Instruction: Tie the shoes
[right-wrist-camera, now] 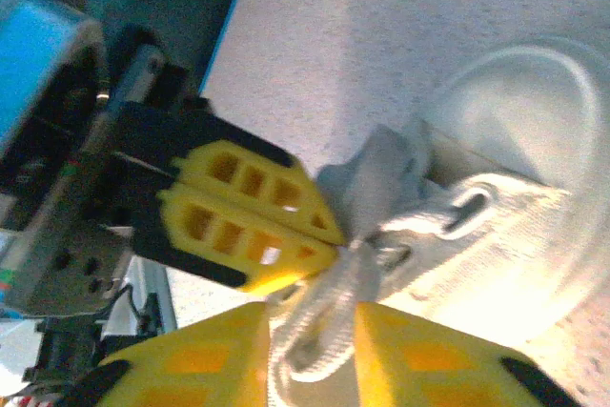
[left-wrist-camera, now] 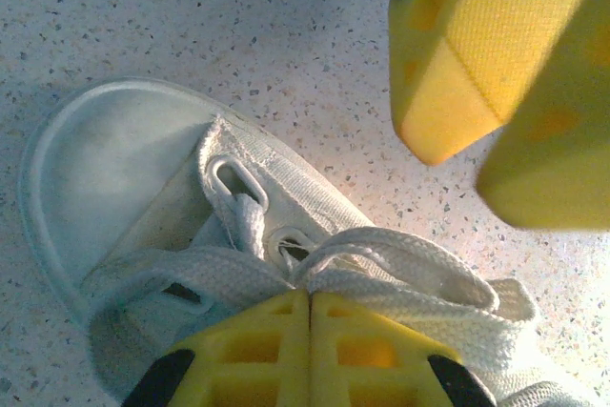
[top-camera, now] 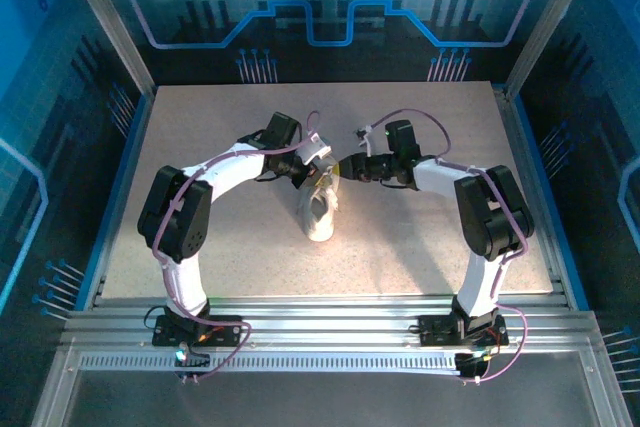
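A small white sneaker (top-camera: pixel 320 217) stands mid-table, heel toward the arm bases. In the left wrist view its toe cap (left-wrist-camera: pixel 105 159) lies at left, and white laces (left-wrist-camera: pixel 410 269) bunch over the eyelets. My left gripper (left-wrist-camera: pixel 310 295) is shut, its tips pinching a lace right at the crossing over the tongue. My right gripper (right-wrist-camera: pixel 310 310) is open, and a loop of lace (right-wrist-camera: pixel 319 340) hangs between its two yellow fingers. In the right wrist view the left gripper (right-wrist-camera: pixel 329 235) meets the lace just above that loop. From above, both grippers (top-camera: pixel 322 177) (top-camera: pixel 335 170) crowd the shoe's far end.
The speckled table (top-camera: pixel 420 247) has free room on all sides of the shoe. Blue walls and metal posts (top-camera: pixel 110 27) fence the back and sides. A slotted metal rail (top-camera: pixel 320 332) runs along the near edge by the arm bases.
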Controlling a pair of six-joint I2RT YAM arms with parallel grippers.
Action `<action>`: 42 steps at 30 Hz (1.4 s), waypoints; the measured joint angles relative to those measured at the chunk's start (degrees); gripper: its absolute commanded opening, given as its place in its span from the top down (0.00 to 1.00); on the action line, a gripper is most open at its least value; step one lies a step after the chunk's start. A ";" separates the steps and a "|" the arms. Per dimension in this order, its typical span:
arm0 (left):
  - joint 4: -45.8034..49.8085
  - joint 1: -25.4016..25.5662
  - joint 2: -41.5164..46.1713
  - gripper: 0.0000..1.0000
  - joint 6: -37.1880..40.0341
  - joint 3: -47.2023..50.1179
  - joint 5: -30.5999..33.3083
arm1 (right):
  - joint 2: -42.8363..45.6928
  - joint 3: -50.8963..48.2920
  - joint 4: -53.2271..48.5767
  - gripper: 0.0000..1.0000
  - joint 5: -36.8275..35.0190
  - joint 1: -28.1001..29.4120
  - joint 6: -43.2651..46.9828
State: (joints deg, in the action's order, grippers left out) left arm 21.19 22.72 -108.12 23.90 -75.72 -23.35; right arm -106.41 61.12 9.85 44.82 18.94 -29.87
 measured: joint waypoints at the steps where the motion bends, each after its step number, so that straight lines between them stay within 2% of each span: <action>1: 0.02 0.00 0.00 1.00 0.00 0.00 0.00 | 0.00 -0.07 -0.83 0.81 -1.09 -0.09 -0.04; 6: 0.13 0.04 0.00 1.00 0.13 0.00 -0.02 | -0.35 0.00 -5.01 0.84 -4.22 -0.98 -0.24; 18: 0.94 0.04 0.00 1.00 0.44 0.00 -0.02 | -3.65 -0.46 -2.58 0.86 -2.38 2.32 -3.21; 24: 1.07 0.11 0.00 1.00 0.39 0.00 0.00 | -3.65 -0.44 -0.87 0.83 -1.22 2.89 -3.65; 33: 1.03 0.33 0.42 1.00 0.37 0.66 0.15 | -3.65 -0.70 4.85 0.72 0.63 2.93 -6.93; 42: 0.31 0.33 1.22 1.00 -0.02 1.97 0.15 | -4.35 -1.14 8.79 0.76 1.97 3.43 -9.66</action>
State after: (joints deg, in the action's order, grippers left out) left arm 21.50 23.05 -106.89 23.88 -73.76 -23.20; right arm -110.76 59.99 18.63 46.78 22.37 -39.53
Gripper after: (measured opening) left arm 0.063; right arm 0.251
